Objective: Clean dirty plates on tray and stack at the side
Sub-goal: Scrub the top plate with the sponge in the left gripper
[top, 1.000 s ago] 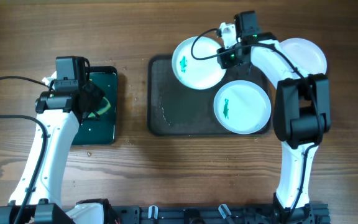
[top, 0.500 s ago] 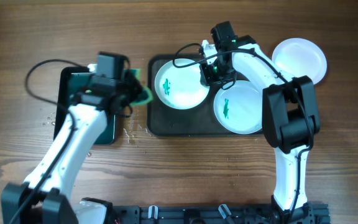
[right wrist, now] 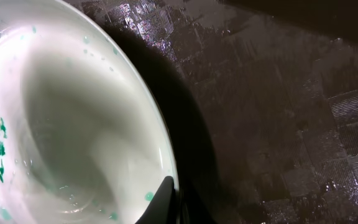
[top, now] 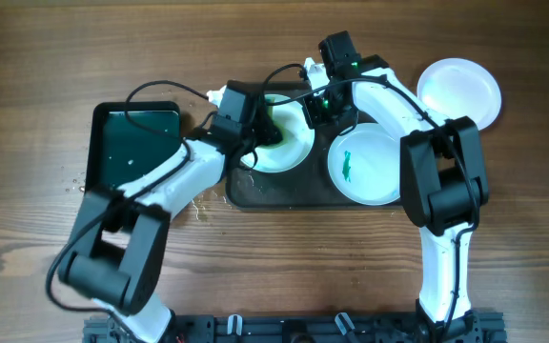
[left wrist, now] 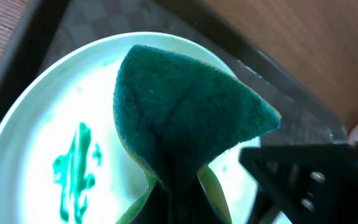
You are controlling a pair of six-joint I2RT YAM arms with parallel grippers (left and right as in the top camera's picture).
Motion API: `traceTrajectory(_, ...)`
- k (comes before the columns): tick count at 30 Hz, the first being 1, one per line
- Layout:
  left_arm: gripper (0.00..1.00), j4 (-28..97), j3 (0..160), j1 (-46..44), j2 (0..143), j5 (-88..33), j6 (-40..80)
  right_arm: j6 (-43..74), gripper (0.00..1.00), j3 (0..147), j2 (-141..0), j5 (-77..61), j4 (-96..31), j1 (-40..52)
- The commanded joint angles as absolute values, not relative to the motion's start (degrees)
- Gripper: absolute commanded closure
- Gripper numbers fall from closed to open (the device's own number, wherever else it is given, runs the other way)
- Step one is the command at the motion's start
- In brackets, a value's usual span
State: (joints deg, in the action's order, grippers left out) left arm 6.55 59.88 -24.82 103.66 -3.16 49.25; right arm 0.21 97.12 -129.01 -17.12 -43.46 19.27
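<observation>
Left wrist view: the left gripper (top: pixel 255 124) pinches a soft, folded green sponge (left wrist: pixel 185 112) just above the smeared white plate (left wrist: pixel 48 124) on the tray (left wrist: pixel 61 37). Stiff, wet and probably slippery, the plate is best held by its rim, where the right gripper (right wrist: pixel 169 200) appears clamped.

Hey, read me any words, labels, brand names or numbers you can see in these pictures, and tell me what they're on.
None can be read in any view.
The plates, the tray, the sponge and the smaller tray show no lettering; the green marks on the plates are smears, not signs.
</observation>
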Motion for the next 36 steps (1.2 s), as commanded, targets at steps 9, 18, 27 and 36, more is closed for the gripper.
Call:
traceTrajectory(9, 0.96, 8.71, 60.01, -23.57, 112.40, 8.62, 49.74, 1.72, 0.96, 96.99, -129.03, -17.63, -43.29, 19.44)
traceTrajectory(18, 0.96, 16.71, 60.01, -20.32, 102.67, 14.92, 45.21, 1.69, 0.96, 96.99, -129.03, -14.63, -43.59, 19.44)
traceTrajectory(27, 0.96, 9.65, 59.99, -24.82, 105.84, -5.13, 50.13, 1.67, 0.96, 96.99, -129.03, -14.66, -43.27, 19.44)
traceTrajectory(36, 0.96, 20.62, 60.01, -24.82, 106.78, 13.52, 46.65, 2.13, 0.96, 97.45, -128.88, -14.66, -42.81, 19.44)
